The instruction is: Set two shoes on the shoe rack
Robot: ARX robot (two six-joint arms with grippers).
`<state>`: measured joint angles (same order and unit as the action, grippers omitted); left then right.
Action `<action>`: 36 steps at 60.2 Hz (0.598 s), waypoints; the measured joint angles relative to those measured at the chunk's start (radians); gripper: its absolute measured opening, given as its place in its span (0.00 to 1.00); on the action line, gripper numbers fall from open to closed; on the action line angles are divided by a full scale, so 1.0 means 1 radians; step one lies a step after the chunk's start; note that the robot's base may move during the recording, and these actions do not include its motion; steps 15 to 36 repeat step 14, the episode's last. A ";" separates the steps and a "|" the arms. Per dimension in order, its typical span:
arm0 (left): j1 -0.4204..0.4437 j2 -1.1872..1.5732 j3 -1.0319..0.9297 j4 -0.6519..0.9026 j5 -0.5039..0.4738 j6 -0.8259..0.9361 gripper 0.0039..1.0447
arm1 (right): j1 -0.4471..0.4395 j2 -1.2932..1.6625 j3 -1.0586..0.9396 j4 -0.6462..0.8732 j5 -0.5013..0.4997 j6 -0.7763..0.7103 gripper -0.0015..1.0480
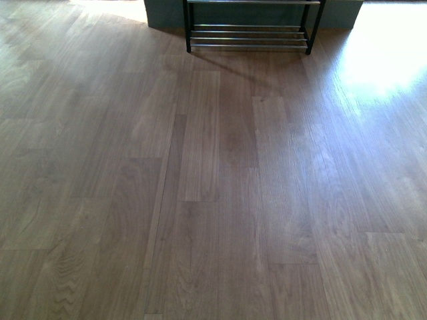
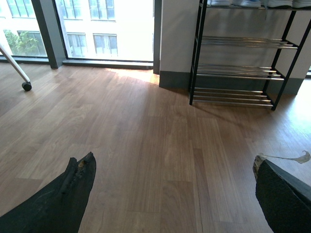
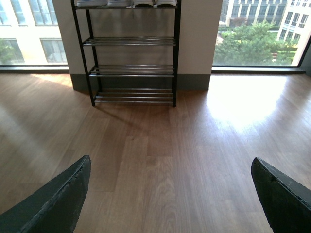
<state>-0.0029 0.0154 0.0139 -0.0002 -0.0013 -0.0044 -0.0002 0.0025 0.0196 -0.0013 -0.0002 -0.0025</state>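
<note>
The shoe rack (image 1: 250,37) stands against the wall at the far end of the wooden floor; the front view shows only its lowest chrome rods. Both wrist views show more of the rack (image 2: 238,72) (image 3: 131,70): a black frame with several rod tiers. On the top tier, pale shoes with white soles (image 3: 126,3) (image 2: 252,3) are cut off by the picture edge, and I cannot tell which pair they are. The lower tiers hold nothing. My left gripper (image 2: 174,160) and right gripper (image 3: 170,160) are open above bare floor, well short of the rack, holding nothing.
A grey-skirted wall pillar (image 3: 194,39) backs the rack, with floor-to-ceiling windows (image 2: 107,29) on both sides. A white leg on a caster (image 2: 26,86) stands far to the left. Bright sunlight falls on the floor (image 1: 380,53) right of the rack.
</note>
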 joint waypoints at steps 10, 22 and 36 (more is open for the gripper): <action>0.000 0.000 0.000 0.000 0.000 0.000 0.91 | 0.000 0.000 0.000 0.000 0.000 0.000 0.91; 0.000 0.000 0.000 0.000 0.000 0.000 0.91 | 0.000 0.000 0.000 0.000 0.000 0.000 0.91; 0.000 0.000 0.000 0.000 0.000 0.000 0.91 | 0.000 0.000 0.000 0.000 0.000 0.000 0.91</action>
